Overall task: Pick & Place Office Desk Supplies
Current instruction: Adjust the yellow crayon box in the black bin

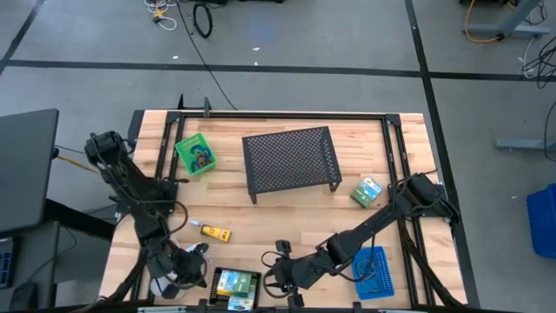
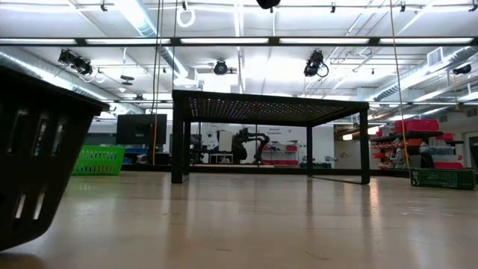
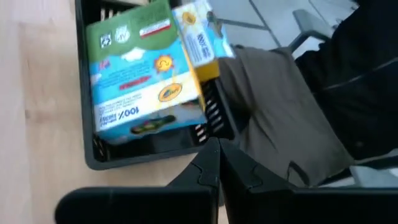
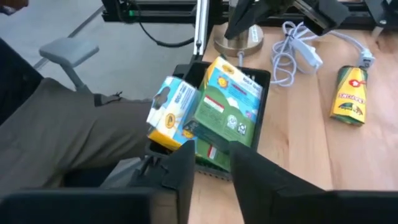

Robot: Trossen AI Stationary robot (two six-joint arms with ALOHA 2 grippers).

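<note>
I see the wooden table point(image 1: 287, 222) carrying a black mesh riser point(image 1: 291, 161) mid-board. A green tray point(image 1: 195, 154) and a green packet point(image 1: 367, 192) sit far beyond both sets of jaws. A yellow crayon box lies near the left jaws, a blue tray point(image 1: 373, 273) behind the right ones, a black tray point(image 1: 236, 289) between them.

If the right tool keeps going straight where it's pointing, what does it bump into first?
Probably the green box lying in the black tray, straight ahead of the right tool. Depth is unclear, so the tray's near rim might come first.
</note>
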